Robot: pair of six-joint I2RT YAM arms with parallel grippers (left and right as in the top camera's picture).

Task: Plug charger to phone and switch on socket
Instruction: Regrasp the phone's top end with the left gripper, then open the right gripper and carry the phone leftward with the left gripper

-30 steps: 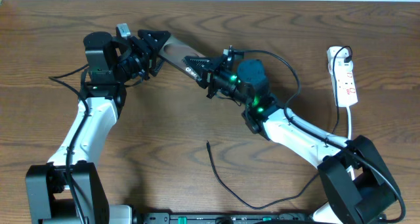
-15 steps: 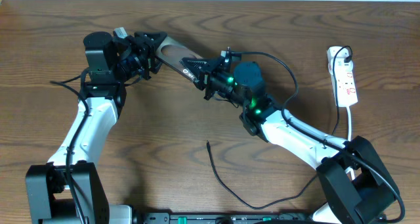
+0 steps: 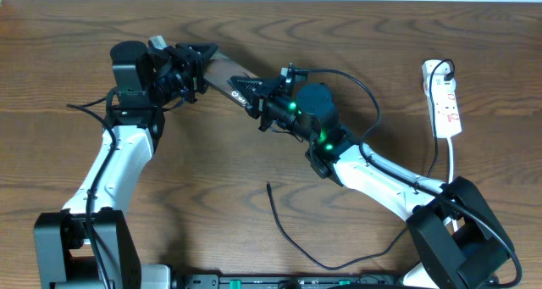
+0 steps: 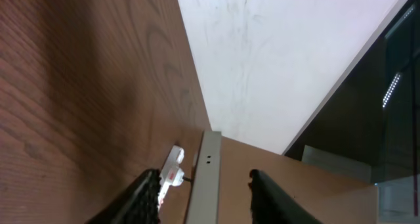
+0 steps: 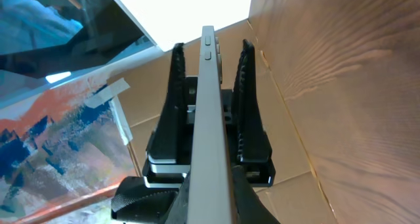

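Overhead, the flat dark smartphone with a glossy brownish face is held off the wooden table between both arms. The right gripper is clamped on one end of it. The left gripper straddles the other end, fingers spread with gaps on both sides. The thin black charger cable lies loose on the wood well below them, its tip unattached. The white power strip with red marks sits far right. White lettering on the phone's face is too small to read.
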